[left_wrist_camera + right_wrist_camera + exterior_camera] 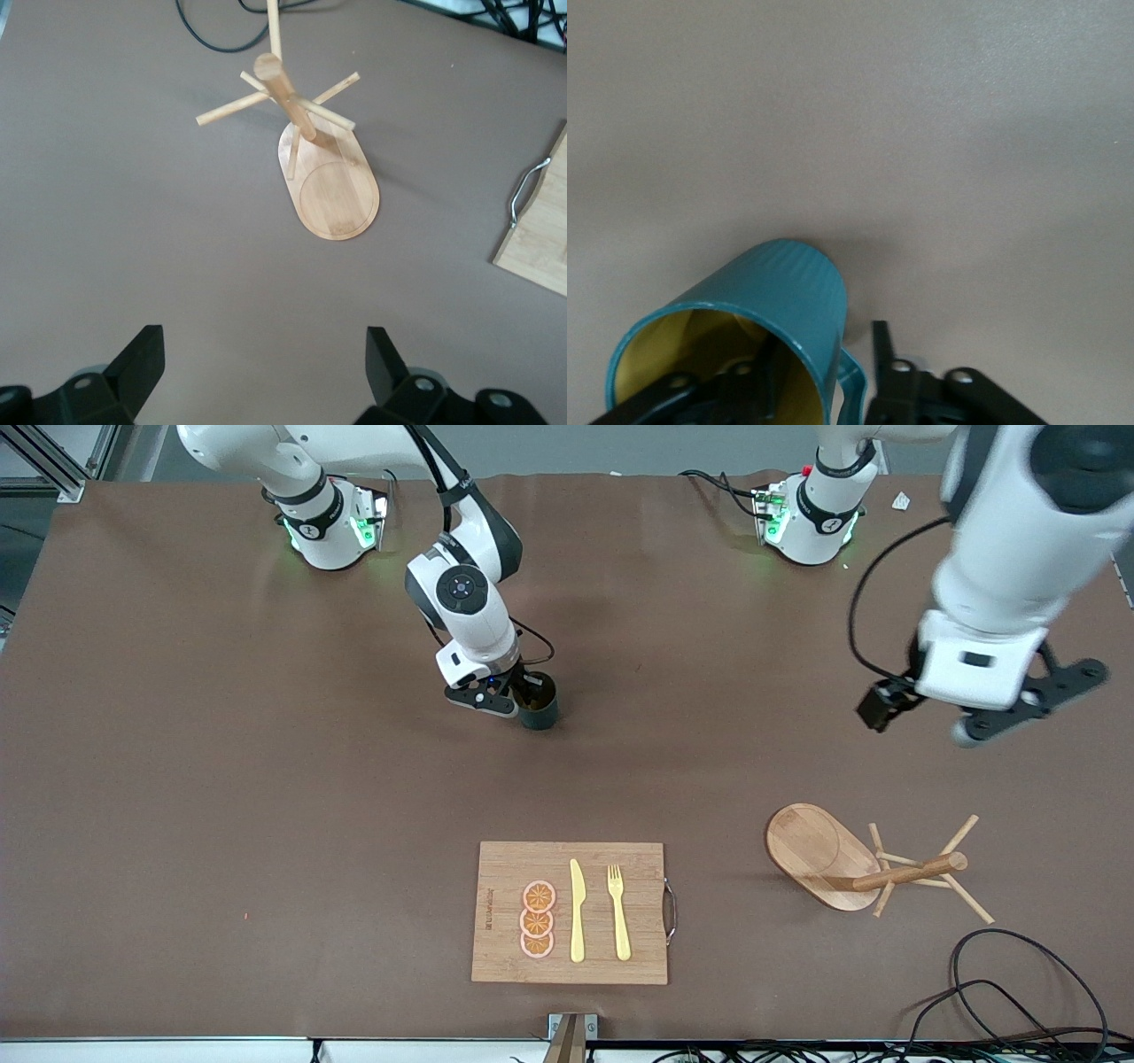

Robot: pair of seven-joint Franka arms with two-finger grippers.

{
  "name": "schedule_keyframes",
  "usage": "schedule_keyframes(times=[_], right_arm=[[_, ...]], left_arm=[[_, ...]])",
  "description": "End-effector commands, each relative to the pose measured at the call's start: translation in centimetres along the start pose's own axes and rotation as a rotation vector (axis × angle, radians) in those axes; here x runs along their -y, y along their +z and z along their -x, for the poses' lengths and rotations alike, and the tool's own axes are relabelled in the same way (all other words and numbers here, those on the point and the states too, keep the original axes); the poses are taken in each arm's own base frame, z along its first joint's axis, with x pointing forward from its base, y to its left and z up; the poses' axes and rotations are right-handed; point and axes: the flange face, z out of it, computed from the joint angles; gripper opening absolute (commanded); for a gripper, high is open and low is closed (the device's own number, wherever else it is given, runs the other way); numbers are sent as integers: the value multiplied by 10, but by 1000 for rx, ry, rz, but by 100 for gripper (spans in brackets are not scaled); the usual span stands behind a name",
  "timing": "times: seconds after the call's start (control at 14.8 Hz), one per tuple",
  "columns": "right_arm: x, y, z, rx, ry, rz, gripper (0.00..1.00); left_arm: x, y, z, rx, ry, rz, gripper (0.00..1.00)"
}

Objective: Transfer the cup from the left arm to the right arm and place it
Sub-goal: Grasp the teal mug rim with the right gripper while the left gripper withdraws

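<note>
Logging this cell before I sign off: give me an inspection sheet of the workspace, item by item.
Surface: brown table, no spills seen.
Job's things: cup upright on the table, between the arms' bases and the board.
Clutter: board with three orange slices, knife, fork; mug tree toward the left arm's end.
Grippers: right gripper straddles the cup's wall, one finger inside; left gripper open, empty, over bare table.
Cables: loose black cable on the table by the mug tree.
Surroundings: grey floor and a metal frame beyond the table's far edge.
</note>
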Motion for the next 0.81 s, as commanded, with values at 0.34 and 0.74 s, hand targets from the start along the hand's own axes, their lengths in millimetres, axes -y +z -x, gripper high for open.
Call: schedule_keyframes(times=[0.34,0.74], right_arm=[[-1,-4,-8,6,-192,6,2],[-44,-20,-57,42,-523,34,2]], left_arm=[[103,-13,-31,57,217,160,100],[142,-12,8,85,294,166,100]])
